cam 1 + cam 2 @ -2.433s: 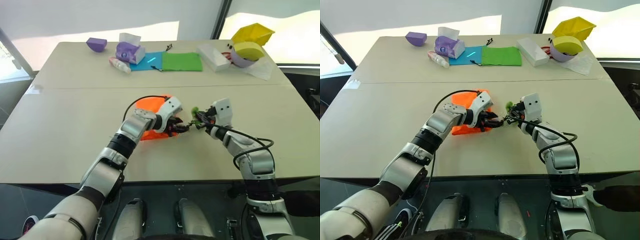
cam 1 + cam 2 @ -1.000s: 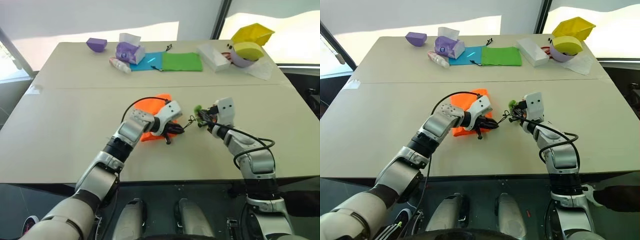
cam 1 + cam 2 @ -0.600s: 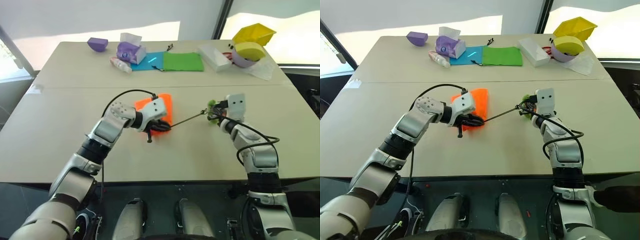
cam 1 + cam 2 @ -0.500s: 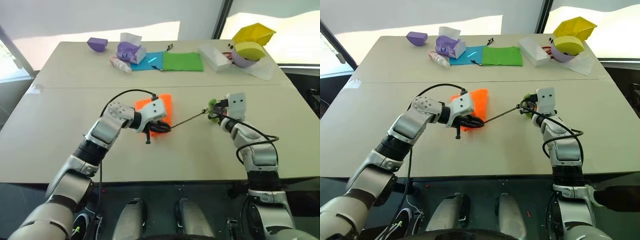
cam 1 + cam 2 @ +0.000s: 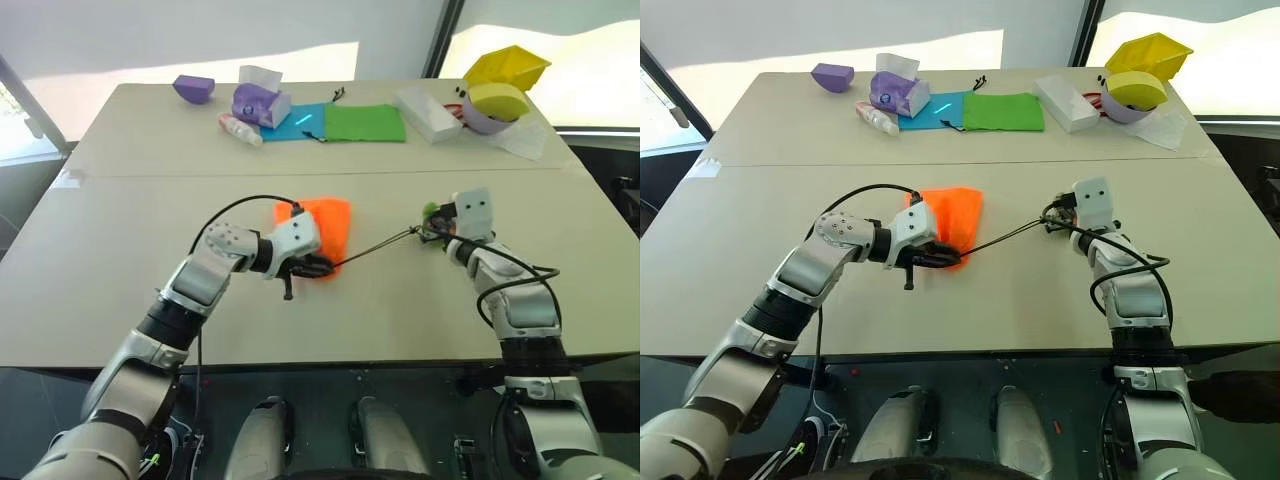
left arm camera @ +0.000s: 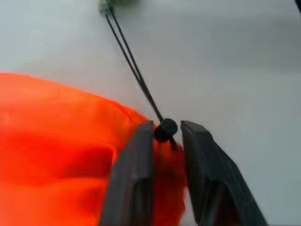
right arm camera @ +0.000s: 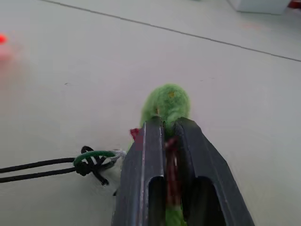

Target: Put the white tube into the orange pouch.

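- Left eye view has the orange pouch [image 5: 322, 225] lying flat around the middle of the near table [image 5: 120, 270]. Its long axis runs roughly front to back, leaning a bit, with the cinched mouth at the near end.
- Left gripper [image 5: 318, 266] sits right at that near end. In the left wrist view the two black fingers [image 6: 136, 169] bracket the little black cord stopper [image 6: 166, 129], with orange fabric bunched between them, so it looks pinched on the pouch mouth at the stopper.
- Dark drawstring cord [image 5: 380, 243] runs in a straight line from the stopper out toward the robot's right, rising a little off the table.
- Right gripper [image 7: 165, 129] has its fingers nearly together, clamped on the green fuzzy loop [image 7: 167, 104] at the cord's far end. A knot [image 7: 91, 162] sits just beside the fingers.
- White tube: can't spot it on the table. Can't tell from these shots whether it's inside the pouch.
- Far side of the table has a green pouch [image 5: 364, 123] beside a blue pouch [image 5: 300, 122], a white-and-pink bottle [image 5: 240, 130], a purple tissue box [image 5: 260, 100], a white box [image 5: 428, 113] and a yellow bowl [image 5: 498, 100].
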Available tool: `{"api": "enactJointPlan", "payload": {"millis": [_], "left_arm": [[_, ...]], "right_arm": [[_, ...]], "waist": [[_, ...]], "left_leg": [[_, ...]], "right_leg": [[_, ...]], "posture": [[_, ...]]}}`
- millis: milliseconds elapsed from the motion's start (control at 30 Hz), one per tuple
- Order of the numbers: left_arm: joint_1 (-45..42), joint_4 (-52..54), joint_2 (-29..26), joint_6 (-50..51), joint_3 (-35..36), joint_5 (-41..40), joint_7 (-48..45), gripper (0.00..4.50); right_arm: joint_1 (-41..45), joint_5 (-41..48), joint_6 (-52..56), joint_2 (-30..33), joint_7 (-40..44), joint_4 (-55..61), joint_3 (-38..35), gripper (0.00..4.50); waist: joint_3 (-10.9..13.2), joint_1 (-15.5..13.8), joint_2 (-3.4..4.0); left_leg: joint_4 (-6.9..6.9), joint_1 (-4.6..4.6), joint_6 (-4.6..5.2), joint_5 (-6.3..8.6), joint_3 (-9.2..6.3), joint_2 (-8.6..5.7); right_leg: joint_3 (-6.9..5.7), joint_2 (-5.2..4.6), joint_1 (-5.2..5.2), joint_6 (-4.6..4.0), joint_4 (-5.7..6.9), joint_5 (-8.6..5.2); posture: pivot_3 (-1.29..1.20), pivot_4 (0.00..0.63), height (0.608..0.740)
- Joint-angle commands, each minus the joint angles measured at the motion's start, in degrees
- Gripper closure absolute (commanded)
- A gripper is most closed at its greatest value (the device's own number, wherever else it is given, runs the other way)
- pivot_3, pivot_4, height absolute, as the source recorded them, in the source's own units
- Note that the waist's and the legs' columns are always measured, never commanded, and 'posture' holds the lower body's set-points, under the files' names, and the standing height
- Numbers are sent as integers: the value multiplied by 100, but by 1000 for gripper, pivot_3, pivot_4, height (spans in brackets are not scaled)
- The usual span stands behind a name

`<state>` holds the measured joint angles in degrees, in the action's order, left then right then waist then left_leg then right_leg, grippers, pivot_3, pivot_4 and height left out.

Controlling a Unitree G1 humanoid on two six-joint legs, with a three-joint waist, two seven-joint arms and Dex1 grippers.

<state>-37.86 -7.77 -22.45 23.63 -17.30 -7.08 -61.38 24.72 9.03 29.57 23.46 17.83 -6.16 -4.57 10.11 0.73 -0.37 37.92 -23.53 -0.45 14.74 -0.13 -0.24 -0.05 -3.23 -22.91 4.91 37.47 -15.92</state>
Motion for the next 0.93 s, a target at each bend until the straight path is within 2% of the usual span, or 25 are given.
{"api": "enactJointPlan", "payload": {"millis": [33, 67, 167, 200, 333, 367, 467, 567, 700, 800, 933], "left_arm": [[29, 400, 191, -27, 608, -444, 379, 1748], [27, 476, 256, -28, 788, -556, 524, 1245], [77, 837, 183, 452, 1268, -1044, 657, 1236], [113, 919, 162, 378, 1424, -1060, 815, 1236], [344, 1138, -69, -17, 1789, -1052, 1044, 1236], [421, 1207, -132, 159, 1940, -1184, 1113, 1236], [1034, 1396, -563, 289, 2449, -1257, 1282, 1236], [1435, 1528, -779, 339, 2637, -1297, 1460, 1236], [2502, 1455, -968, -205, 3616, -1393, 1697, 1236], [2860, 1227, -998, -530, 3804, -1388, 1736, 1236], [3028, 1120, -979, -754, 3792, -1445, 1694, 1236]], "right_arm": [[66, 209, -105, 64, 340, 344, -82, 2359], [97, 294, -128, 111, 501, 381, -109, 1809], [156, 557, -323, 342, 1176, 569, -144, 267], [164, 605, -414, 452, 1388, 595, -151, 20], [68, 950, -656, 748, 2108, 733, -278, 20], [-6, 964, -792, 826, 2228, 787, -301, 20], [-638, 1201, -1111, 1122, 2928, 1306, -326, 20], [-993, 1436, -1169, 1260, 3231, 1514, -413, 20], [-1999, 1550, -1644, 1501, 3870, 1922, -557, 20], [-2235, 1540, -1972, 1595, 4102, 1764, -615, 20], [-2166, 1734, -1727, 1575, 4163, 1594, -612, 20]], "waist": [[0, 5, 0], [0, 9, 0], [0, 14, 1], [0, 12, 1], [0, 5, 1], [0, 0, 0], [0, -3, 0], [1, -5, -1], [1, -8, -1], [2, -14, -1], [2, -26, -2]], "left_leg": [[1, 1, 0, 0, 0, 0], [1, 1, 0, 0, 0, 0], [3, 2, 0, 0, 0, 0], [3, 3, 0, 0, 0, 0], [3, 4, 0, 0, -1, 1], [2, 4, 0, 0, 0, 1], [1, 5, 0, 0, -1, 1], [-9, 6, 0, 1, -2, 5], [-4, 12, -1, 2, 0, 1], [-6, 12, -2, 3, 0, 3], [-5, 12, -4, 4, 0, 5]], "right_leg": [[0, 0, 0, 0, 2, 0], [0, -1, 0, 0, 3, 0], [1, -1, 1, 0, 3, 0], [1, 0, 1, 0, 3, 0], [0, 0, 3, 0, 3, 0], [0, 0, 3, 0, 2, 0], [0, -3, 4, 0, -1, 0], [-1, -5, 6, 1, -14, -1], [-1, -23, 17, -1, -17, 0], [-1, -31, 16, -6, -22, -2], [-1, -41, 23, -58, -43, 5]], "posture": [[0, 150, 740], [0, 150, 740], [0, 150, 740], [0, 150, 740], [0, 150, 740], [0, 150, 740], [0, 150, 740], [0, 150, 740], [0, 150, 740], [0, 150, 740], [0, 150, 740]]}}
